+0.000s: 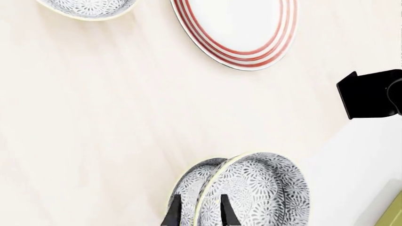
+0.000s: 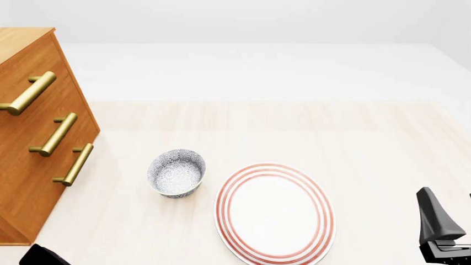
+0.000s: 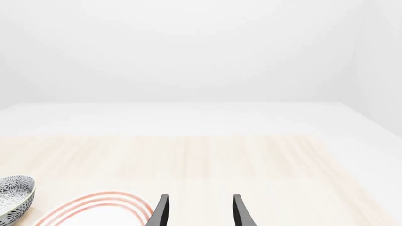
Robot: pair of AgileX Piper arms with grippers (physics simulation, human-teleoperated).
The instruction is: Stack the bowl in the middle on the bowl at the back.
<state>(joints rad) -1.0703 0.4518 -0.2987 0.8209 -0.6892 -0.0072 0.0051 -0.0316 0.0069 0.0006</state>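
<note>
Gripping the bowl in the middle (image 1: 251, 188) by its rim, the left hand (image 1: 199, 212) holds it tilted above the counter (image 1: 94, 117); the right hand (image 3: 197, 212) hangs open.

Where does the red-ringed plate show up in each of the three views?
Left wrist view: the red-ringed plate lies at the top edge, cut off.
Front view: it fills the lower middle, right of a speckled bowl.
Right wrist view: only its rim shows at the bottom edge.
Shared landmark: that speckled bowl beside the plate.

Bright, even, diffuse render light, sharp focus throughout, soft faint shadows, pale washed-out background, no glare
</note>
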